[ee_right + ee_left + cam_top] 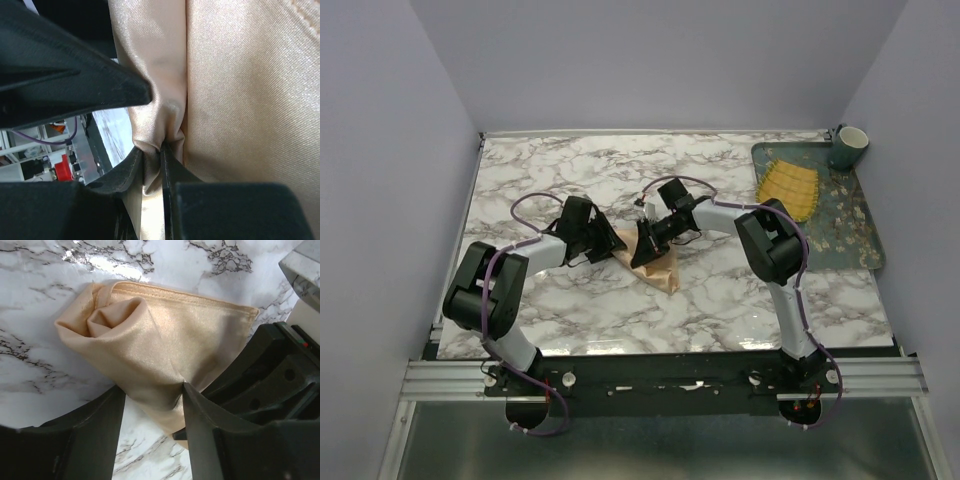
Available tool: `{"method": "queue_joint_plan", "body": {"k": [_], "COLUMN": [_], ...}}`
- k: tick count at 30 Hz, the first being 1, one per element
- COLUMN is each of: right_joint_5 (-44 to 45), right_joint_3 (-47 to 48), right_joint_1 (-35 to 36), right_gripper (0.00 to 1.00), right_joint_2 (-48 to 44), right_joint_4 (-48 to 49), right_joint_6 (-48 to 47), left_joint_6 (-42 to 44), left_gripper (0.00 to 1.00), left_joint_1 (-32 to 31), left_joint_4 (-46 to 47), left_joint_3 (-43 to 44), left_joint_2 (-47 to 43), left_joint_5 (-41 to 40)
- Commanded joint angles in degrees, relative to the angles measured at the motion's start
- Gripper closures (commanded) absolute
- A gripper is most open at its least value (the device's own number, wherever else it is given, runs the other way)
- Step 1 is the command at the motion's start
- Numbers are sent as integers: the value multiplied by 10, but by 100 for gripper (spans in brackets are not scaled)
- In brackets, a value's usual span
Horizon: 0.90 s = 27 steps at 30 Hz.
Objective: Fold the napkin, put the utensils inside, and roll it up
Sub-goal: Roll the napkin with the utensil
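Note:
The peach-orange napkin point(661, 270) lies bunched on the marble table, between my two grippers. My right gripper point(646, 244) is shut on a fold of the napkin point(240, 100); in the right wrist view the gripper point(152, 148) pinches a ridge of cloth between nearly closed fingers. My left gripper point(608, 243) sits at the napkin's left edge. In the left wrist view the gripper point(153, 387) is open, marble shows between its fingers, and the right finger point(200, 425) touches the folded, creased napkin point(165, 340). No utensils are in view.
A blue-green patterned tray point(855, 230) stands at the back right with a yellow checked cloth point(788, 188) on it and a green mug point(847, 147) at its far corner. The right arm's body crowds the right side of the left wrist view.

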Motion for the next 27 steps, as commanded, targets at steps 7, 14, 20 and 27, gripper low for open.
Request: {"method": "queue_joint_plan", "body": {"k": [7,14,20,27], "right_joint_5": [60,204,415,563], "right_joint_3": [-15,7,13,50], "right_joint_1": [-1,28,99,171], "right_gripper": [65,42,34,30], "right_joint_2": [-9,-96,-148,-129], "right_joint_4": [-52,-134,-172,-206], "right_joint_6": [-42,-55,-35,-27], "left_joint_6": [11,-2,-6,-9], "left_gripper": [58,65,65,65], "left_joint_1": [-2,-3,-5,-6], "left_joint_4": [3,7,2,2], "left_joint_3": [5,-14,-13,-15], "left_joint_2": [39,21,11,14], "left_joint_5": [-57,-40,-34,-28]}}
